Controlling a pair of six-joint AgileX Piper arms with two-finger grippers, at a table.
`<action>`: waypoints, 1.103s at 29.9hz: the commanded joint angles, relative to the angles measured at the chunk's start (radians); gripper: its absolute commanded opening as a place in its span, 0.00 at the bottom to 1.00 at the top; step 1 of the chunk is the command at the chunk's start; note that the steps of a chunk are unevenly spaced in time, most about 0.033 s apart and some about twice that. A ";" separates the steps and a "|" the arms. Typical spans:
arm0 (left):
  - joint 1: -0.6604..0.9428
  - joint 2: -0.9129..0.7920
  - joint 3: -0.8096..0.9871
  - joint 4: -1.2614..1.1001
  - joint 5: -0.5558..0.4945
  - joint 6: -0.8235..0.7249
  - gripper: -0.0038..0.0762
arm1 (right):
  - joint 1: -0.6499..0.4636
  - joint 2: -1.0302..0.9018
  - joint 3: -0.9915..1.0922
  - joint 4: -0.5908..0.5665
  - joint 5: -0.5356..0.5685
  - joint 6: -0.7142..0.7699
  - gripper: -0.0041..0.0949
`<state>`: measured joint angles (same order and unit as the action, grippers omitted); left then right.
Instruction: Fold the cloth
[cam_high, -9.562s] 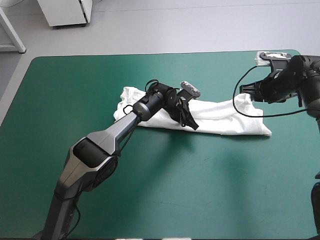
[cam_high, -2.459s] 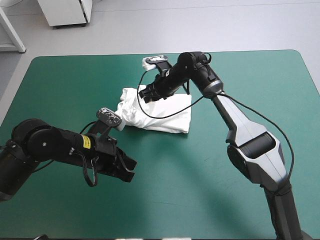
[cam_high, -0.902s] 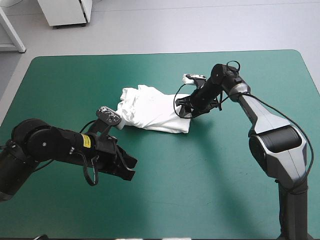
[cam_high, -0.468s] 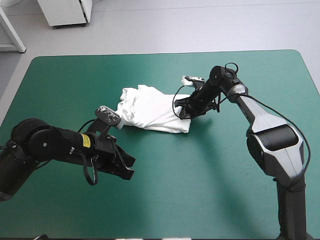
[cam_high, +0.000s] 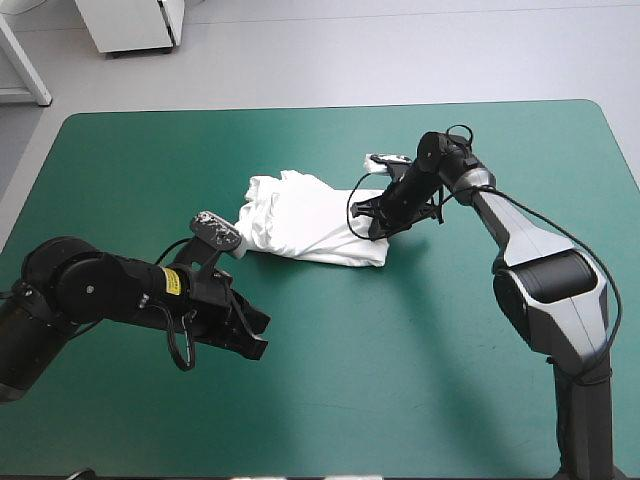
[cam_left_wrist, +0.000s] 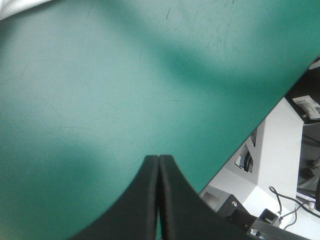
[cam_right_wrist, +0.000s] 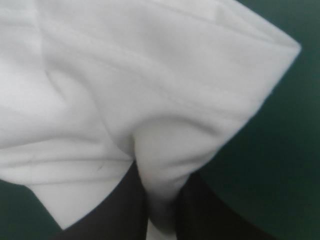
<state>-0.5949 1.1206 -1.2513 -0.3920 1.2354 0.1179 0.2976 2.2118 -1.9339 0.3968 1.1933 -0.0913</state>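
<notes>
Gripper, left (cam_high: 252, 336): high over the bare teal-green bench (cam_high: 450, 400), toward the front-left and well apart from the cloth. Its fingers are together in one pointed arch and hold nothing.

T-shirt (cam_high: 310, 218): white, a folded bundle lying a little beyond the bench's middle, between the two grippers. The left end is lumpy and creased; the right end is a neater layered edge. It is judged light, soft and limp, with no stiffness of its own. The layers would likely slide over one another and sag wherever unsupported. It looks neither fragile nor slippery on the cover. It is best taken by a pinch at a corner or hem through all layers, so the fold travels as one. A grip on the top layer alone would probably peel the bundle open.

Gripper, right (cam_high: 378, 224): at the bundle's right end, near its front corner. Its fingers are all but together, clamped on a tuck of the T-shirt.

Views compared: the high view gives the bundle's whole outline and its place on the bench, but the pinch itself is lost against the dark wrist. The right wrist view shows that pinch plainly: a fold of white drawn down between the black fingers, with a rounded corner free beyond them. The left wrist view confirms the closed arch over bare cover, with only a white sliver at one corner.
</notes>
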 joint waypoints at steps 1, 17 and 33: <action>0.000 -0.019 -0.025 -0.040 -0.039 0.000 0.02 | -0.050 -0.082 -0.013 -0.157 0.056 0.015 0.02; 0.000 -0.019 -0.025 -0.041 -0.039 0.000 0.02 | -0.305 -0.152 -0.011 -0.448 0.056 0.015 0.02; 0.000 -0.019 -0.025 -0.035 -0.039 -0.002 0.02 | -0.570 -0.152 -0.011 -0.580 0.056 -0.058 0.02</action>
<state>-0.5949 1.1206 -1.2513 -0.3938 1.2354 0.1179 -0.2232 2.1332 -1.9254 -0.1479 1.2267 -0.1325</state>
